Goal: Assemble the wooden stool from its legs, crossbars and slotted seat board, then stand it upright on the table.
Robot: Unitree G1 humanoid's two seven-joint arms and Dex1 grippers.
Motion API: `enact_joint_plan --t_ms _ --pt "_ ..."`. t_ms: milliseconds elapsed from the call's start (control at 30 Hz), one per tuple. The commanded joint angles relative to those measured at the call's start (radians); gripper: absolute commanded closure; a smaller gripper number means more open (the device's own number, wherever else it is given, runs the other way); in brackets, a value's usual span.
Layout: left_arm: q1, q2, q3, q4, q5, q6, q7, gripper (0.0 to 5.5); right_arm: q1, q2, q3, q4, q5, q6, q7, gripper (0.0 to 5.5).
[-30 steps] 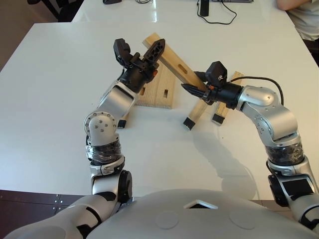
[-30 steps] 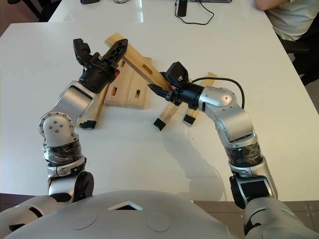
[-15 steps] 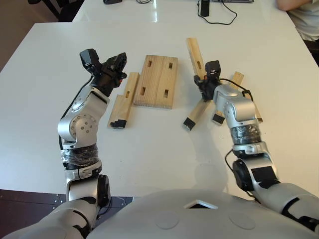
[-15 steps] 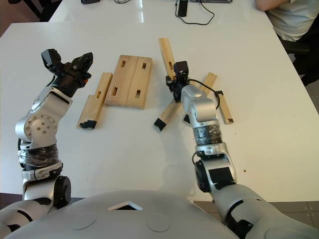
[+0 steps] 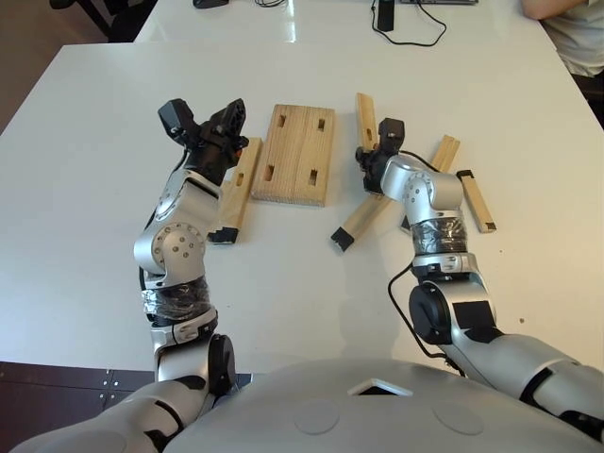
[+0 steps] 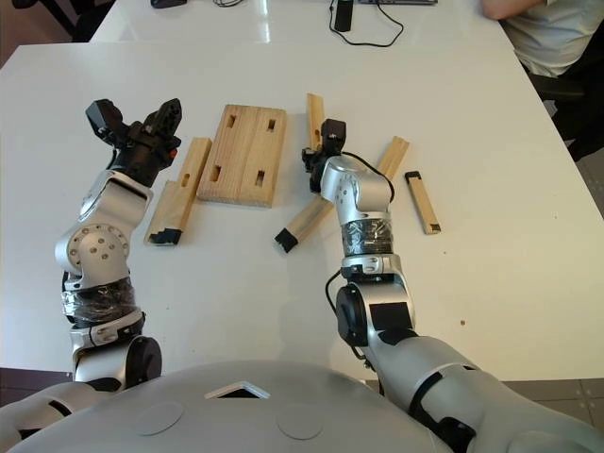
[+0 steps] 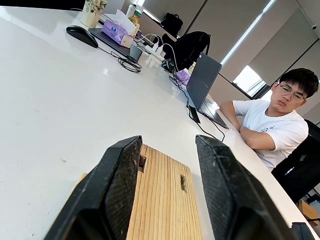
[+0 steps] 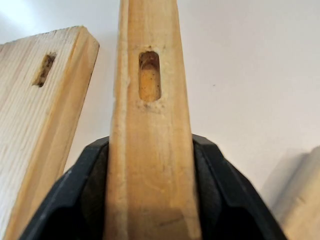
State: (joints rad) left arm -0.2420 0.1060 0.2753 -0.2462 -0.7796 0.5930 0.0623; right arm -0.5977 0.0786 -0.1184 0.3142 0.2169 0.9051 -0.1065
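— How far along are we on the stool?
— We are barely starting. The seat board (image 5: 294, 156) is lying flat on the worktop (image 5: 94, 189), its slots unfilled, and nothing is joined.
— And our arms?
— Our right gripper (image 5: 370, 156) is clamping its fingers (image 8: 82, 200) on a slotted leg (image 5: 365, 109) just beside the board. Our left gripper (image 5: 226, 118) is hovering with fingers apart, holding nothing, over two wooden pieces (image 5: 234, 189) on the board's other side.
— What is left?
— A black-footed leg (image 5: 363, 215), another leg (image 5: 439, 156) and a crossbar (image 5: 475, 198) are also lying loose. We are judging that all fitting and the standing-up remain.
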Motion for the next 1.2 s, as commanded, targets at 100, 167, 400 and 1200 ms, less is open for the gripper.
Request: enact_joint_plan --t_ms 100,167,400,1200 --pt "0.020 -0.043 0.004 -0.027 0.009 -0.015 0.019 3.50 0.098 -0.218 0.110 -0.190 -0.022 0.162 0.160 3.46" --pt "0.029 -0.052 0.009 -0.034 0.013 -0.025 0.025 3.50 0.087 -0.254 0.123 -0.242 -0.011 0.161 0.210 3.46" --pt "0.038 -0.053 0.018 -0.043 0.023 -0.033 0.026 3.50 0.052 -0.361 -0.003 -0.304 -0.009 0.036 0.260 3.46" --pt "0.127 -0.071 0.012 -0.109 0.032 -0.029 0.025 3.50 0.611 -0.695 0.105 -0.311 -0.098 -0.077 0.570 3.46"
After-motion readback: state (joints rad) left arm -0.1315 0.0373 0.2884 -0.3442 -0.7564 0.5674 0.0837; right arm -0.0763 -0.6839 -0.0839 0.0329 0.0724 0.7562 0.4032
